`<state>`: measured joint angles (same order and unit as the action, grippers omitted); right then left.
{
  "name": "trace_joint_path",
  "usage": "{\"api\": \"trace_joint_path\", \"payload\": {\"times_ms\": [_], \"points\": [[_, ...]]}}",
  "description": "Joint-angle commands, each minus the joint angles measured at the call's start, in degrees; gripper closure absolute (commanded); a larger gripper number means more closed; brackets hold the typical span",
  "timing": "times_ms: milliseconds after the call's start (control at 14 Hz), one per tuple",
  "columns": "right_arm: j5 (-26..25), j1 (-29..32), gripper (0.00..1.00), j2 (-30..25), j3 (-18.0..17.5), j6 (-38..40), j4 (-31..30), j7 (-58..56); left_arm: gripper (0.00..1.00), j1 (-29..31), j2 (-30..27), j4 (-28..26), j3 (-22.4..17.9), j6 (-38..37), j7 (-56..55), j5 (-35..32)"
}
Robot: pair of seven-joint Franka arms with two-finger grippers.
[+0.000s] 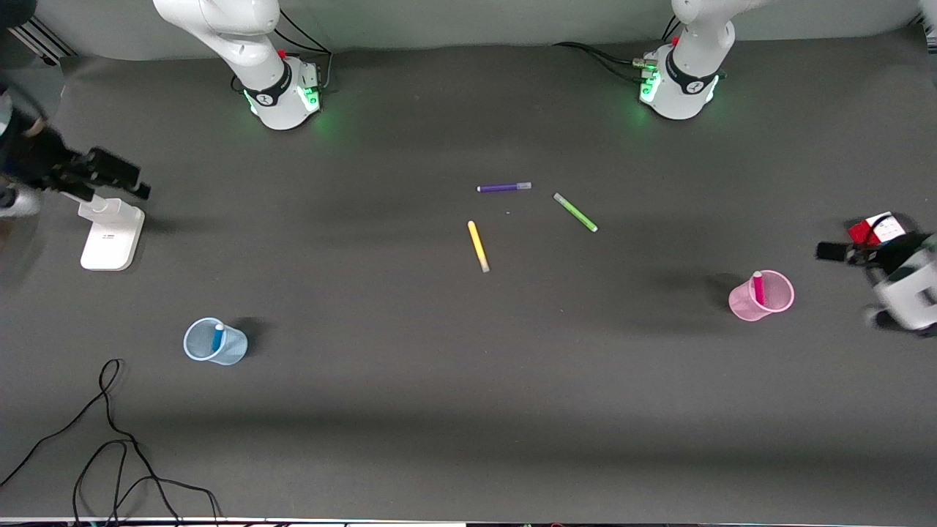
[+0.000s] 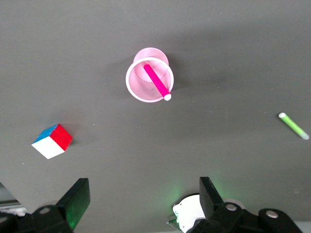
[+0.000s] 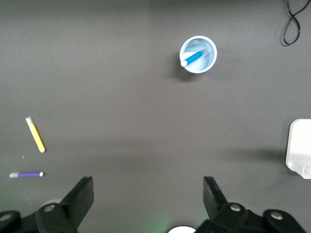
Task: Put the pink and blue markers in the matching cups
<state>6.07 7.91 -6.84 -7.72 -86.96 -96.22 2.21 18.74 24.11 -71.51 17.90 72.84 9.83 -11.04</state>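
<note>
The pink cup (image 1: 741, 301) stands upright toward the left arm's end of the table, with the pink marker (image 1: 758, 287) leaning inside it. The pale blue cup (image 1: 233, 355) stands toward the right arm's end, with the blue marker (image 1: 217, 337) inside it. My left gripper (image 1: 831, 252) is open and empty, raised over the table's edge next to the pink cup. In the left wrist view (image 2: 144, 199) it sees the cup (image 2: 130, 82) and marker (image 2: 157, 81). My right gripper (image 1: 135, 181) is open and empty, raised over a white stand. In the right wrist view (image 3: 148, 196) it sees the blue cup (image 3: 208, 48) and marker (image 3: 193, 58).
A purple marker (image 1: 504, 187), a green marker (image 1: 575, 212) and a yellow marker (image 1: 478, 246) lie mid-table. A white stand (image 1: 111, 233) sits under the right gripper. A colour cube (image 1: 875, 228) lies by the left gripper. Black cables (image 1: 110, 439) trail at the near corner.
</note>
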Motion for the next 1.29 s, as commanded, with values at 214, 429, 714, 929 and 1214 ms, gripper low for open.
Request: {"api": "trace_joint_path", "payload": {"times_ms": [214,429,714,929,1214], "points": [[-1.5,-12.0,0.00,1.8,12.0,-0.6,1.5,-2.7,0.00,0.9,-13.8,-12.8,-0.2,9.5,0.5,6.3],[-2.2,-14.5,0.00,3.0,14.8,-0.7,2.8,-2.8,0.00,-2.4,-20.3,-19.3,-3.5,15.1,-0.7,9.4],[-2.7,-11.8,0.00,3.3,14.0,-0.7,3.8,-2.8,0.00,-18.6,-23.4,-23.0,-16.5,18.1,-5.2,10.9],[-3.1,-10.9,0.00,3.4,12.9,-0.7,3.9,-2.8,0.00,-20.3,-23.4,-22.6,-16.7,18.2,-7.8,10.9],[-3.0,-10.6,0.00,3.4,12.4,-0.6,4.2,-2.7,0.00,-23.8,-23.5,-22.6,-20.5,18.3,-7.3,11.0]]}}
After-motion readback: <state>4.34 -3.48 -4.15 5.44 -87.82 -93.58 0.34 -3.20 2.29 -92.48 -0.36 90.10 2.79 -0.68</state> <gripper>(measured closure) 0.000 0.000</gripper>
